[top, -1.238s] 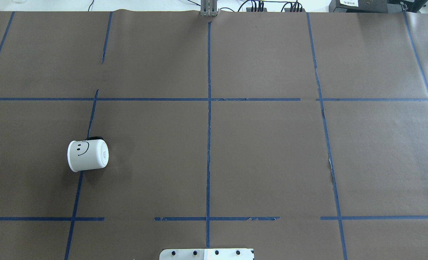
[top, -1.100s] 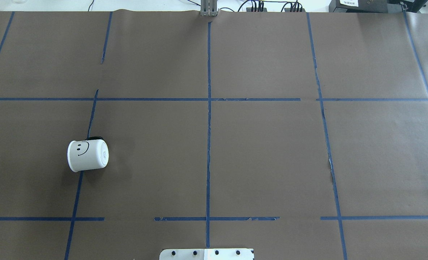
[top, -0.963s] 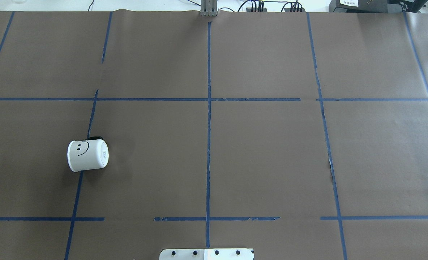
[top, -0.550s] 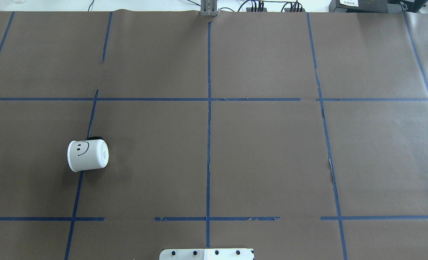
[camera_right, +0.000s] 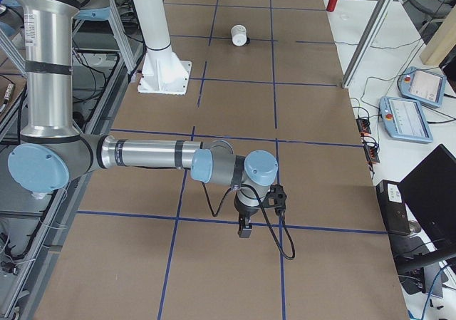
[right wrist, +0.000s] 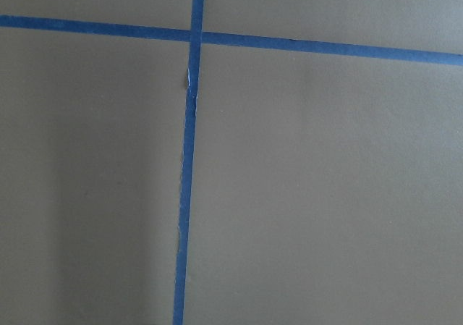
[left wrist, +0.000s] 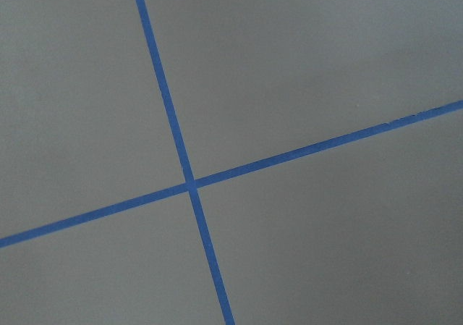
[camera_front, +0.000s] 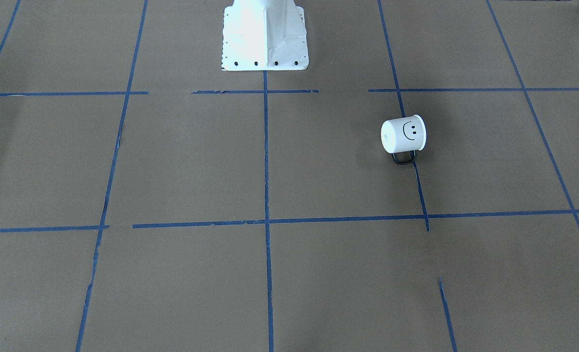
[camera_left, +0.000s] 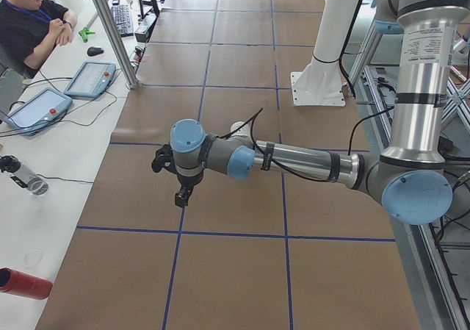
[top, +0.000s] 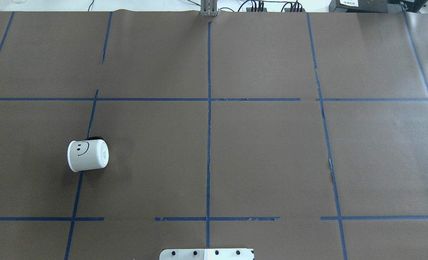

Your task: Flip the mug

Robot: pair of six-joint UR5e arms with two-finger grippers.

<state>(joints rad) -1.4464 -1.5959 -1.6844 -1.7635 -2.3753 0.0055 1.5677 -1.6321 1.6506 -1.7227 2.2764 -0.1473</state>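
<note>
Left claw [camera_left: 181,195], opening impossible to tell, hangs apart from the small white enamel smiley mug [top: 87,156] lying sideways mid-left overhead: seemingly approach stage, reach it next.

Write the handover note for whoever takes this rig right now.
Left claw: above the table, apart from the mug; cannot tell if it is open or shut.
Right claw: likewise, at the table's far end from the mug.
Mug: on its side across a blue tape line, on the robot's left half, handle pointing away from the robot.
Done: nothing, no grasp yet.
Left: reach, grip and flip the mug.
</note>
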